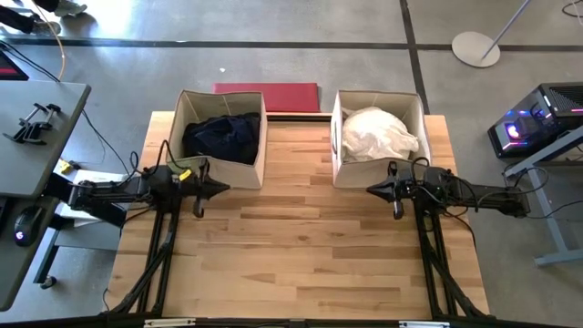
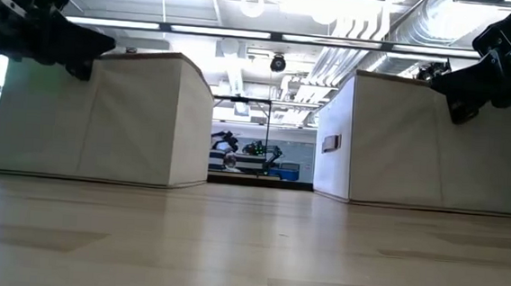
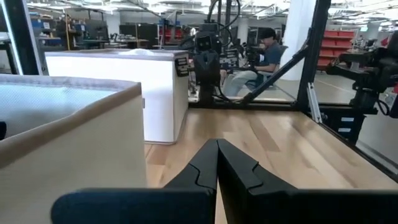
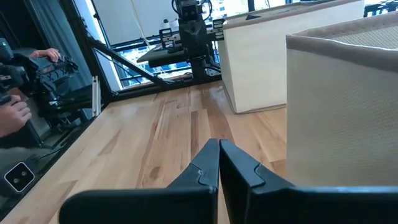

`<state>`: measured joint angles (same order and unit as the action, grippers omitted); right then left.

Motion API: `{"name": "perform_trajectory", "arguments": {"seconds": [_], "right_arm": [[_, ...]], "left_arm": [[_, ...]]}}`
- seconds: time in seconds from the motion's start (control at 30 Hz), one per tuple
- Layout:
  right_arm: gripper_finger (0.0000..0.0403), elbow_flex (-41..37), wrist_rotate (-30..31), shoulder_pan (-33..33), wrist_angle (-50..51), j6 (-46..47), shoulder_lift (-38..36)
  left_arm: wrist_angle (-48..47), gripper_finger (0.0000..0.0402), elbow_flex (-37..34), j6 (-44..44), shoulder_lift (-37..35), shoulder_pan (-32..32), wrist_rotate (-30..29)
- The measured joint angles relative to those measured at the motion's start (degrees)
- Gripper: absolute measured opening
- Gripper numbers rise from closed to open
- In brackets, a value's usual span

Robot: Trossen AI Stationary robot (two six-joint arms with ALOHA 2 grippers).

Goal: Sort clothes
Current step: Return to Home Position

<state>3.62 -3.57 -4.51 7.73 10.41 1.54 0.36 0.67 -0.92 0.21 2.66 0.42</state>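
Dark clothes lie heaped in the left box at the table's far left. White clothes fill the right box at the table's far right. A flat red rectangle lies just beyond the table's far edge. The left gripper hangs above the table's left half (just in front of its box), fingers pressed tight together, holding nothing. The right gripper hangs above the table's right half, likewise clenched and empty. Both point toward the table's middle.
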Motion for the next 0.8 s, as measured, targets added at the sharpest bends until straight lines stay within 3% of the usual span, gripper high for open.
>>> {"name": "perform_trajectory", "arguments": {"seconds": [0.3, 0.8], "right_arm": [[0.0, 0.0, 0.0, 0.0, 0.1, -0.2, 0.0], [0.0, 0.0, 0.0, 0.0, 0.1, -0.1, 0.0]], "left_arm": [[0.0, 0.0, 0.0, 4.5, 0.2, -1.2, -0.5], [-0.1, 0.0, 0.0, 4.2, 0.2, -1.2, -0.6]]}}
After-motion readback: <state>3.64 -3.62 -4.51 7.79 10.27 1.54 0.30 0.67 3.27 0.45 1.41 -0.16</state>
